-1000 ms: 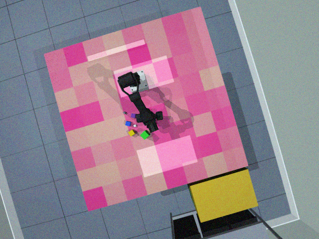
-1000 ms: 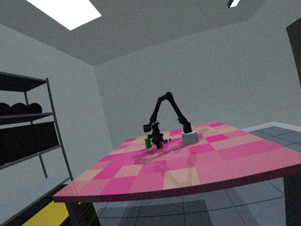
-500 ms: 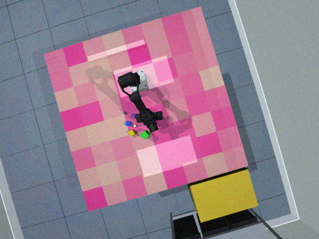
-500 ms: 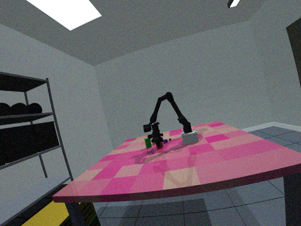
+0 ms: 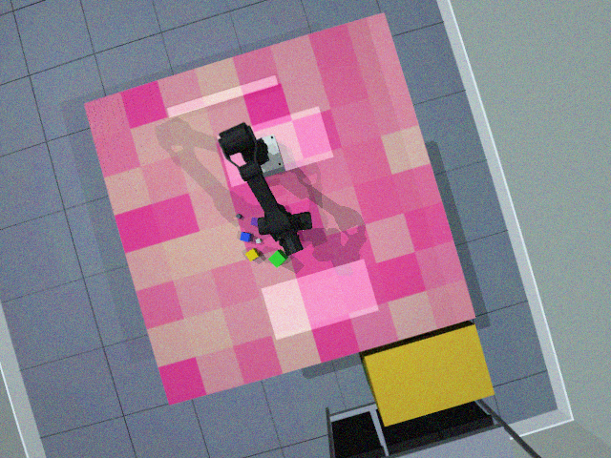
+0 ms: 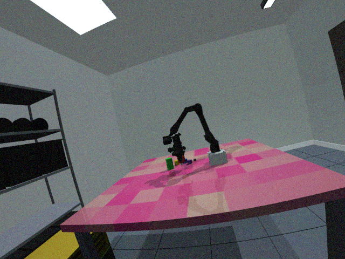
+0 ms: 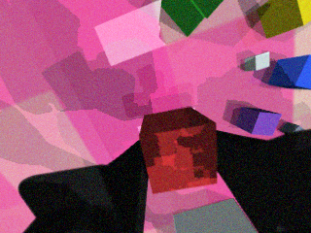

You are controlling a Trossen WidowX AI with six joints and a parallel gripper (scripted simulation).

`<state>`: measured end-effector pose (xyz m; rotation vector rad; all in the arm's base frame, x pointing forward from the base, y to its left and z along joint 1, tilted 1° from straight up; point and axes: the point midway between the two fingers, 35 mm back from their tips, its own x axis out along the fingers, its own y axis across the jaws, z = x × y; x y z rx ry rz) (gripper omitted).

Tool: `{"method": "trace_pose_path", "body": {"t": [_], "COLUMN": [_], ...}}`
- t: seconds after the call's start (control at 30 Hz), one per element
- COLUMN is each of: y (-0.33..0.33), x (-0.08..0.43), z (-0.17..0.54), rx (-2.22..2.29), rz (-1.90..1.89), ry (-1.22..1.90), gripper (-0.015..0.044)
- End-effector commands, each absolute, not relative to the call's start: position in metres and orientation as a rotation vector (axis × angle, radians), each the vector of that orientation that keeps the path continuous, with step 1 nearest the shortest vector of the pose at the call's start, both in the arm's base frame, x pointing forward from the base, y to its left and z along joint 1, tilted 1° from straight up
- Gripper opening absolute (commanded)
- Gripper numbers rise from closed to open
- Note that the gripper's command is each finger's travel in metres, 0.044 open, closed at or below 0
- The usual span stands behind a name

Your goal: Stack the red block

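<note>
A: The fingers are clenched on the red block (image 7: 179,149): in the wrist view the two dark pads press its left and right faces, the block sitting dead centre between them.

B: Where's the tower from there?

A: The green tower (image 7: 190,14) is up at twelve o'clock, well apart from the block, with a yellow block (image 7: 282,16) at about one, a blue block (image 7: 292,73) at two and a purple block (image 7: 255,120) near three.

B: And from the top view?

A: The gripper (image 5: 292,244) hides the red block. The green tower (image 5: 277,258) lies just beside it at seven o'clock, the yellow block (image 5: 252,254) farther out at about nine.

B: The exterior view?

A: The gripper (image 6: 179,156) hangs low over the table (image 6: 250,178); a sliver of red (image 6: 183,159) shows at its tip. The tower (image 6: 168,163) stands upright at about eight o'clock from it.

B: How will it handle?

A: I'd judge it small, rigid and light, with flat faces that suit a side pinch like this one. The smooth sides could slip if it tilts, so a centred hold on opposite faces looks right. The narrow tower seems the delicate part.
</note>
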<state>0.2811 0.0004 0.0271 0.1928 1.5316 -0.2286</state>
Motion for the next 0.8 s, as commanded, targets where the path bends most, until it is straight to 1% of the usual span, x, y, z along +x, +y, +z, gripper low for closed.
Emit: {"method": "trace_pose_path", "body": {"t": [0.0,0.3,0.57,0.77], "y": [0.001,0.002,0.001,-0.009], "x": [0.283,0.281,0.282,0.299], "z": [0.049,0.089,0.09,0.093], "rx": [0.193,0.193,0.193,0.186], "rz": [-0.223,-0.223,-0.223,-0.221], "ry": [1.522,1.522,1.521,1.517], "gripper": [0.0,0.0,0.0,0.0]}}
